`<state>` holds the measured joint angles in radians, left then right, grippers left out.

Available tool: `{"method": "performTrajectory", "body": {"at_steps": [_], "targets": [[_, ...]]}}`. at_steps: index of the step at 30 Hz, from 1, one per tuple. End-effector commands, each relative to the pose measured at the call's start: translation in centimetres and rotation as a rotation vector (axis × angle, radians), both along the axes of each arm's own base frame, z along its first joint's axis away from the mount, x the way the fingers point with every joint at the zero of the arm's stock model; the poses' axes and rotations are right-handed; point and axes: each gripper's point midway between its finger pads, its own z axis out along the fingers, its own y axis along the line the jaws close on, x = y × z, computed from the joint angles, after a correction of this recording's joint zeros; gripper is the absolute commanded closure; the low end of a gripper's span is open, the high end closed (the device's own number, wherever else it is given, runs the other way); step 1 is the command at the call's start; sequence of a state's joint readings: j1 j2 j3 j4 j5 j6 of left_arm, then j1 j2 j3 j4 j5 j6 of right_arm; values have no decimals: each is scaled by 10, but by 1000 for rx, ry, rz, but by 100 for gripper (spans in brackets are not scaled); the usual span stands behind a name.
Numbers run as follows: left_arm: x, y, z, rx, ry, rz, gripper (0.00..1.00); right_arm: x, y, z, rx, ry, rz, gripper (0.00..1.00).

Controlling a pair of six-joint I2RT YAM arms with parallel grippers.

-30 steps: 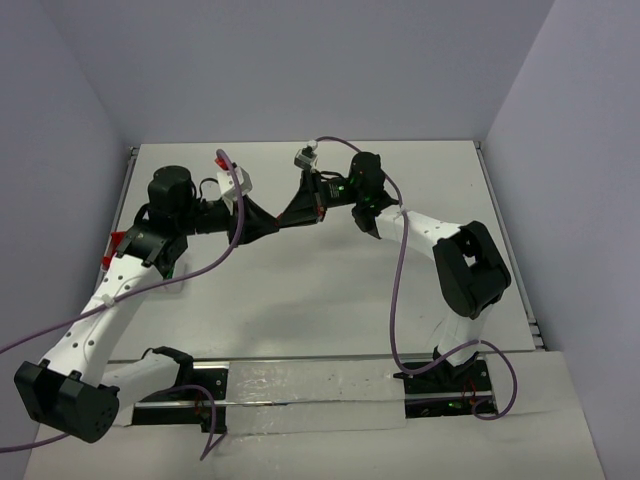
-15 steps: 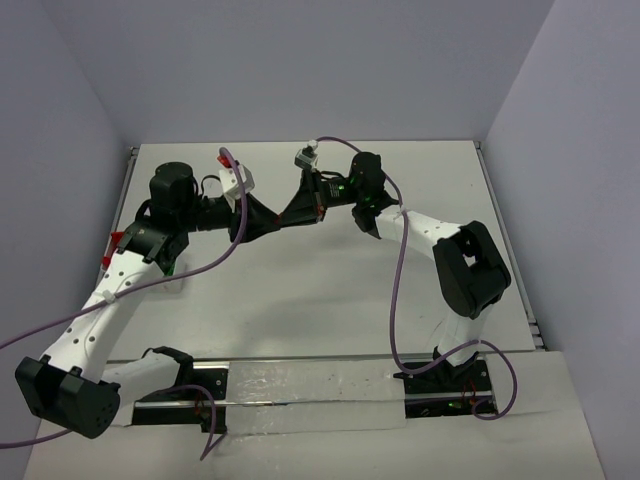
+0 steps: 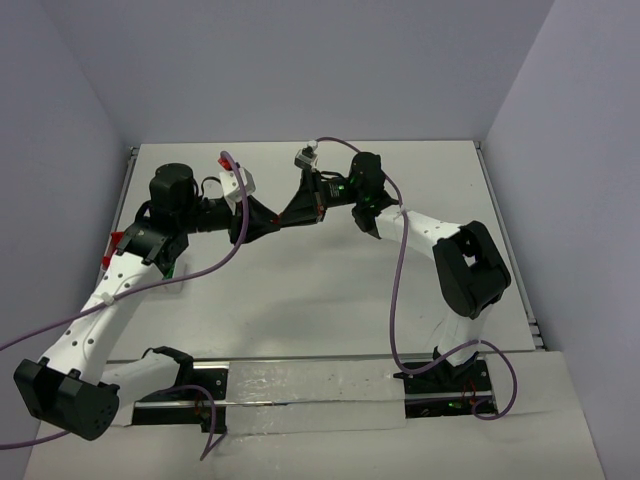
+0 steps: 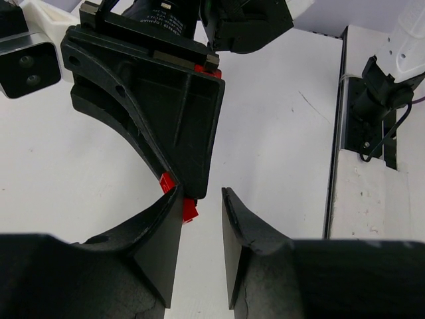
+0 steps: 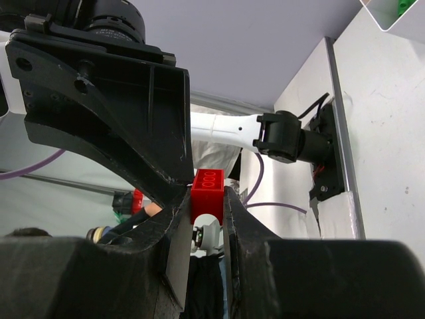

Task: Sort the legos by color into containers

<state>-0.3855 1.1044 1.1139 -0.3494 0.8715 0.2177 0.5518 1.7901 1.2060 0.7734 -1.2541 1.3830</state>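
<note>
Between the fingers of my right gripper [image 5: 202, 205] sits 1 red lego [image 5: 207, 193], pinched tight by 2 opposite sides, and nothing else is in that grip. The face turned toward the wrist camera carries a row of small round marks, and the brick pokes up just past my fingertips.

My left gripper [image 4: 202, 199] meets it tip to tip. Its jaws stand a narrow gap apart and are clamped on nothing. From the left wrist, 1 of its fingers covers part of the red lego. A corner of the brick shows in the gap, right at the tip of my right gripper's black finger. From the right wrist, that left finger's tip touches the brick's upper corner.

Seen from above, both grippers meet above the rear middle of the white table [image 3: 330, 290], with 1 arm reaching in from each side. At the top corner of the right wrist view, a white container [image 5: 378, 16] holds something green.
</note>
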Motion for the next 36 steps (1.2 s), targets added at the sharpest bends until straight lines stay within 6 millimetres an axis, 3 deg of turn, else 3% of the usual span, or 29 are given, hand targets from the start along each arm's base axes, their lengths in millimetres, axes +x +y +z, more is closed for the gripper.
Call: {"method": "performTrajectory", "body": {"at_steps": [1, 13, 36], "targets": [[0, 8, -27, 70, 70, 44, 60, -10, -4, 37, 87, -134, 26, 100], [-6, 9, -33, 83, 82, 26, 53, -5, -7, 43, 96, -141, 17, 100], [10, 19, -48, 145, 54, 106, 54, -15, -14, 54, 120, -164, 36, 100]]}}
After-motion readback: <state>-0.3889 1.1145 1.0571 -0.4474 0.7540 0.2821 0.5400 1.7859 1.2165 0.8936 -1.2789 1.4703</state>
